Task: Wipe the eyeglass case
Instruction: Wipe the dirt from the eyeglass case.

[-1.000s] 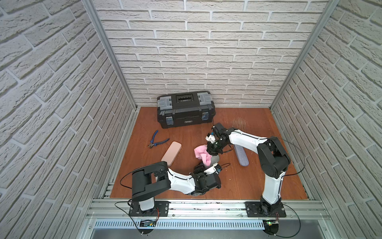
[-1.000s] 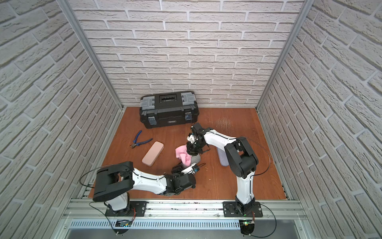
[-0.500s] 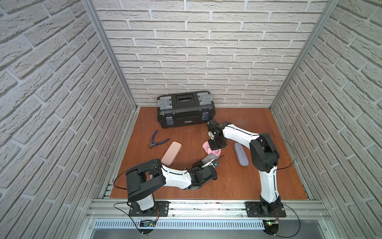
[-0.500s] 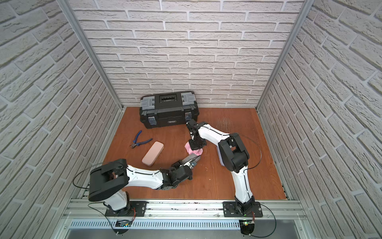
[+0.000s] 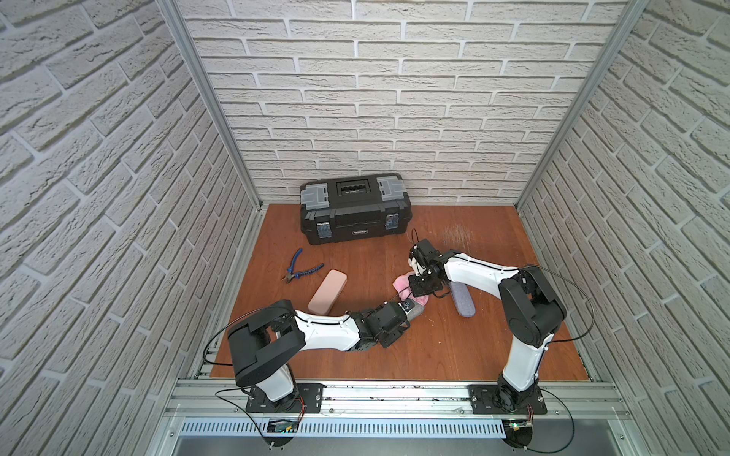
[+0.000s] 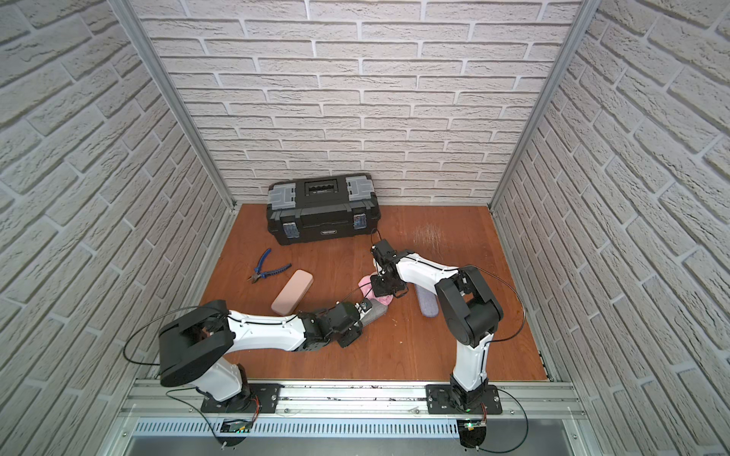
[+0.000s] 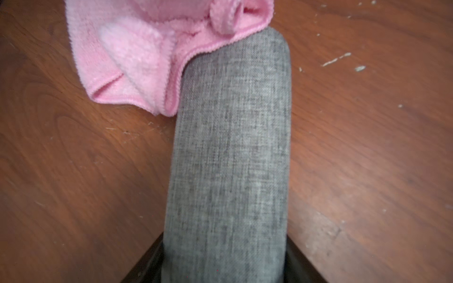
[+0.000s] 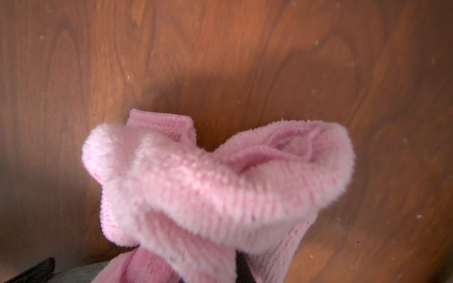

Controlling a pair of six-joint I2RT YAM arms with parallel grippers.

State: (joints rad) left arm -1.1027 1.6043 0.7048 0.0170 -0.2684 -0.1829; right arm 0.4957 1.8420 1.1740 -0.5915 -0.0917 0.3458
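Observation:
A grey fabric eyeglass case (image 7: 230, 147) lies low over the wooden floor, its near end between the jaws of my left gripper (image 7: 225, 269), which is shut on it. In both top views the case (image 5: 416, 312) (image 6: 376, 311) sticks out past the left gripper (image 5: 405, 312) (image 6: 357, 312). A fluffy pink cloth (image 7: 147, 49) (image 8: 208, 183) is draped over the case's far end. My right gripper (image 5: 420, 287) (image 6: 382, 286) is shut on the bunched cloth (image 5: 399, 283) from above; its fingers are mostly hidden by the cloth.
A black toolbox (image 5: 355, 209) stands against the back wall. Blue-handled pliers (image 5: 302, 270) and a beige-pink case (image 5: 328, 292) lie to the left of the grippers. A blue-grey case (image 5: 462, 300) lies just right of the right gripper, under that arm.
The right gripper carried the cloth back toward the toolbox, then forward and to the right again onto the case's far end. The left arm has turned its gripper with the case.

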